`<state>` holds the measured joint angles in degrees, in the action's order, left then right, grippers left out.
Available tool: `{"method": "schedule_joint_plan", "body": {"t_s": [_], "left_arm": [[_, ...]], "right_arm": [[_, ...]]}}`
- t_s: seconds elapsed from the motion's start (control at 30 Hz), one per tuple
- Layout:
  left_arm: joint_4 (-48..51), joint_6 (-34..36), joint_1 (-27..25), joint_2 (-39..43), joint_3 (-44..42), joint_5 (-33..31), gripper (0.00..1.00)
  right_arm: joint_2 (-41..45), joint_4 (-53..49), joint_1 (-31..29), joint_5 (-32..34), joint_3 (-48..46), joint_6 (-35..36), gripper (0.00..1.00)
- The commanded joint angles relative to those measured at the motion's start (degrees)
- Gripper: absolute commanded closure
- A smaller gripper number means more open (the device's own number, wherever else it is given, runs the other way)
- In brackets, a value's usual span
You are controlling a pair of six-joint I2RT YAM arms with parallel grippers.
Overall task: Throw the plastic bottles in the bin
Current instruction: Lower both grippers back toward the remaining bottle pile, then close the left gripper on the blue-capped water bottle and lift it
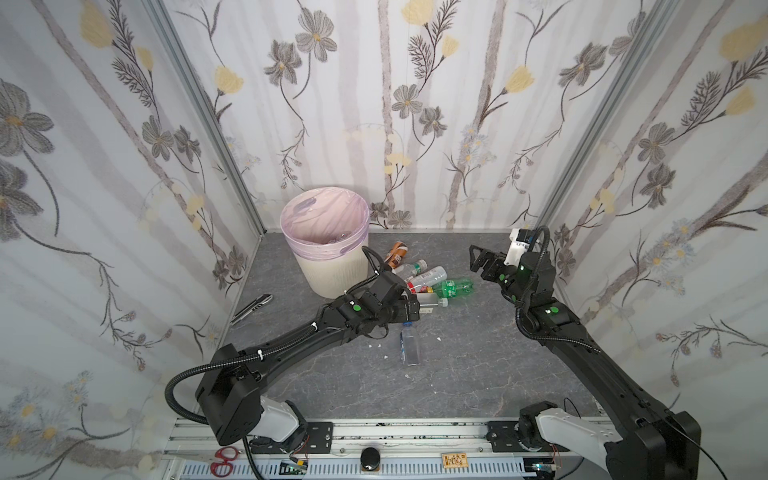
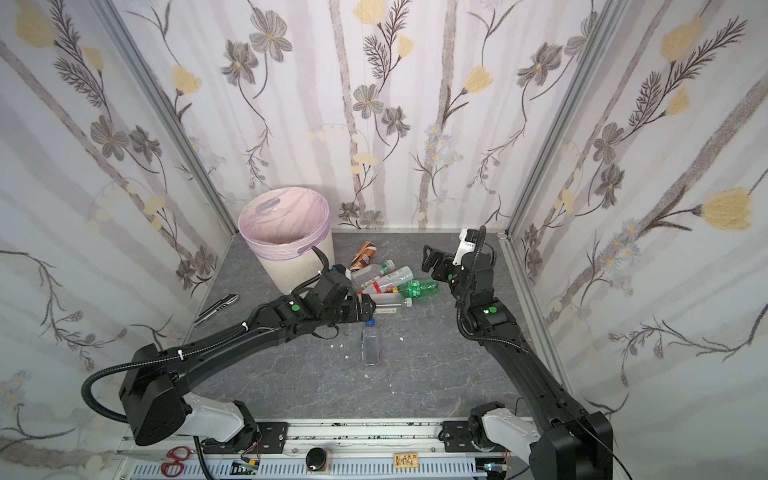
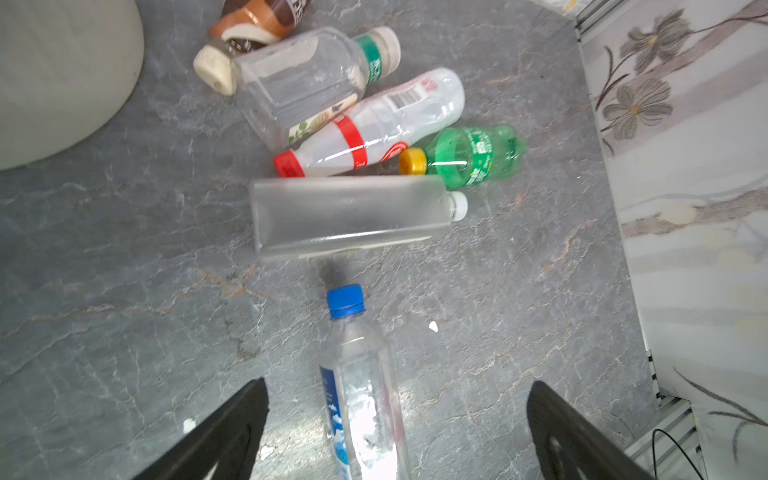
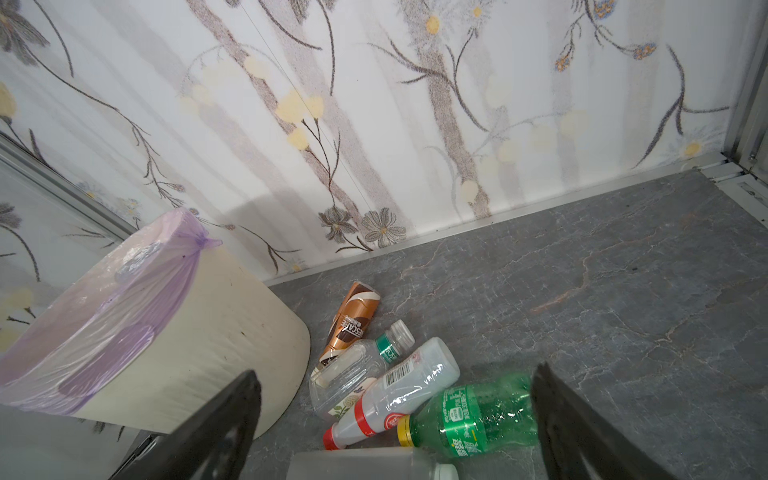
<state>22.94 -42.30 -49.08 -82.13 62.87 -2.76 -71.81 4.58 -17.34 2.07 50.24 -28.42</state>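
Note:
The cream bin (image 1: pixel 328 274) with its lilac bag stands at the back left, and a bottle shows dimly inside it. Beside it lie a brown coffee bottle (image 1: pixel 397 254), a clear green-banded one (image 3: pixel 307 70), a red-capped one (image 3: pixel 374 129), a green one (image 4: pixel 478 411) and a frosted white-capped one (image 3: pixel 349 216). A clear blue-capped bottle (image 1: pixel 409 347) lies apart, nearer the front. My left gripper (image 3: pixel 399 383) hovers open above that bottle, touching nothing. My right gripper (image 1: pixel 476 259) hangs open in the air to the right of the pile, the green bottle below it.
A utility knife (image 1: pixel 251 308) lies by the left wall. Small white scraps (image 1: pixel 376 345) dot the grey floor. Red scissors (image 1: pixel 222 461) and a black knob (image 1: pixel 370 457) sit on the front rail. Flowered walls close in the left, back and right sides.

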Motion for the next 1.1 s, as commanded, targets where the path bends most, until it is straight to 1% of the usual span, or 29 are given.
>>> {"method": "schedule_joint_plan", "body": {"t_s": [0.0, 0.17, 0.2, 0.4, 0.63, 0.87, 1.07], "left_arm": [[-0.7, -5.5, -0.9, 0.5, -2.4, -1.0, 0.0], [-1.5, -7.2, -3.6, -1.9, -3.0, 0.5, 0.0], [-1.6, -7.3, -4.1, -3.1, -2.6, 1.0, 0.0], [-1.6, -7.9, -6.3, -10.0, -1.4, 3.1, 0.0], [-1.6, -8.1, -7.1, -14.0, -2.0, 1.7, 0.02], [-1.5, -7.2, -7.8, -17.3, -2.2, 2.1, 0.1], [-1.5, -6.1, -7.9, -17.5, -2.9, 1.4, 0.25]], "right_arm": [[1.3, 0.9, -0.1, -0.3, -2.8, -0.5, 0.0], [2.6, 1.4, -0.3, -1.5, -6.6, -0.8, 0.0], [2.8, 1.6, -0.4, -1.7, -8.8, -0.8, 0.0], [3.8, 1.8, -0.5, -2.2, -11.6, -1.1, 0.0], [3.5, 1.7, -0.3, -2.1, -13.0, -0.4, 0.0], [2.9, 2.8, -0.2, -2.7, -14.1, -0.4, 0.0], [2.3, 3.6, -0.1, -3.3, -15.0, -0.5, 0.0]]}}
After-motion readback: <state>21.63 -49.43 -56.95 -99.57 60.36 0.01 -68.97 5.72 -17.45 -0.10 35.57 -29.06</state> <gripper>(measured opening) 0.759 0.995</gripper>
